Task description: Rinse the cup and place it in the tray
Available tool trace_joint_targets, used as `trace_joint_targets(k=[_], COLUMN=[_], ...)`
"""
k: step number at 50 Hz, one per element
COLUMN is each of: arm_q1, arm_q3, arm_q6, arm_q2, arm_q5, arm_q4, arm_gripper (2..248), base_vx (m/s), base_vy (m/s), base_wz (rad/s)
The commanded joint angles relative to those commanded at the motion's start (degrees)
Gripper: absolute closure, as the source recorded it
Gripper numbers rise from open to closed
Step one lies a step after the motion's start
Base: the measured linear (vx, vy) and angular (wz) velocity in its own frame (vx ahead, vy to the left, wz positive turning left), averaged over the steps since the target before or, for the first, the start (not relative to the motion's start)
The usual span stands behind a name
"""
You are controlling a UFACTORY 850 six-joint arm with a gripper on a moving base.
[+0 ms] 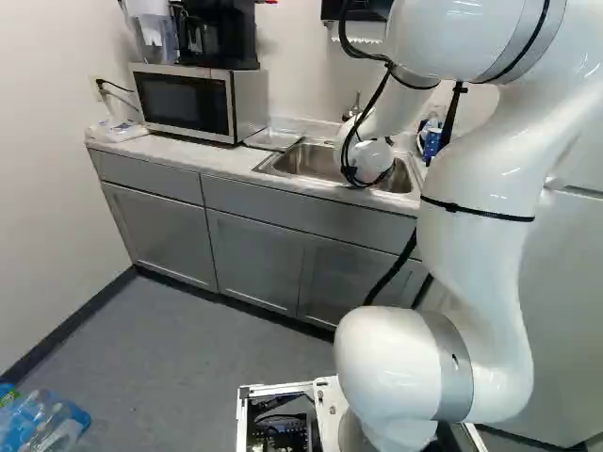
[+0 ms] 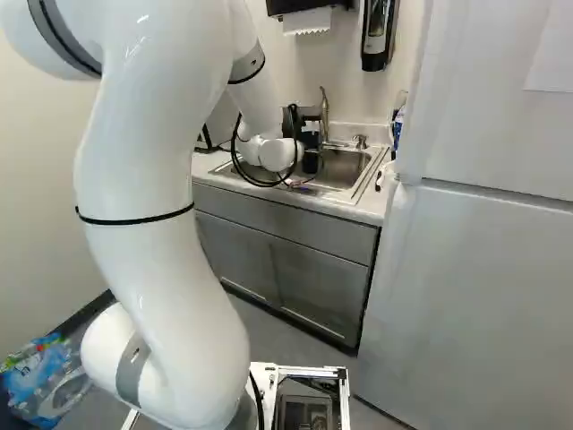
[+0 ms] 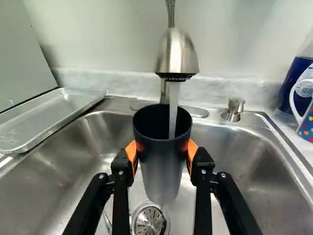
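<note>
Holding one dark cup (image 3: pixel 159 169) upright over one metal sink (image 3: pixel 234 166), the jaws of the single white arm (image 1: pixel 485 188) stand clamped on it, with two orange pads (image 3: pixel 131 152) pressed to opposite sides. One faucet (image 3: pixel 177 51) sends one stream of water (image 3: pixel 173 110) into the cup's open mouth. The cup sits squarely between the jaws, its rim above the pads and its base below them, while one drain (image 3: pixel 148 221) shows in the sink's floor, partly behind the cup in the wrist view. One metal tray (image 3: pixel 46 115) lies beside the sink on the worktop (image 1: pixel 207 160), apart from both cup and jaws. Across the sink from the tray are one blue bottle (image 3: pixel 293 81) and one spotted blue item (image 3: pixel 307 125) with a white handle, while one short metal fitting (image 3: pixel 233 108) stands beside the faucet.

Only the wrist view reveals the running water, the drain and the pads' grip. The left base view alone takes in one whole microwave (image 1: pixel 184 99), set beside the tray, and one black appliance (image 1: pixel 221 36) on top of it. The right base view alone shows one black wall dispenser (image 2: pixel 380 34), mounted above and beyond the sink, near the white refrigerator (image 2: pixel 483 296), part of which also appears in the left base view.
</note>
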Motion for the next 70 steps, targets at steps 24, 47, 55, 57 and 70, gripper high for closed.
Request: trace_joint_targets(k=[24,47,55,57,70], arm_q1=[0.0,0.0,0.0,0.0,0.0], arm_q3=[0.0,0.0,0.0,0.0,0.0], arm_q6=[0.0,0.0,0.0,0.0,0.0], arm_q2=[0.0,0.0,0.0,0.0,0.0], arm_q5=[0.0,0.0,0.0,0.0,0.0], arm_q4=[0.0,0.0,0.0,0.0,0.0], arm_gripper=[131,131,131,131,131], base_vx=[0.0,0.0,0.0,0.0,0.0], base_vy=[0.0,0.0,0.0,0.0,0.0], base_wz=[0.0,0.0,0.0,0.0,0.0])
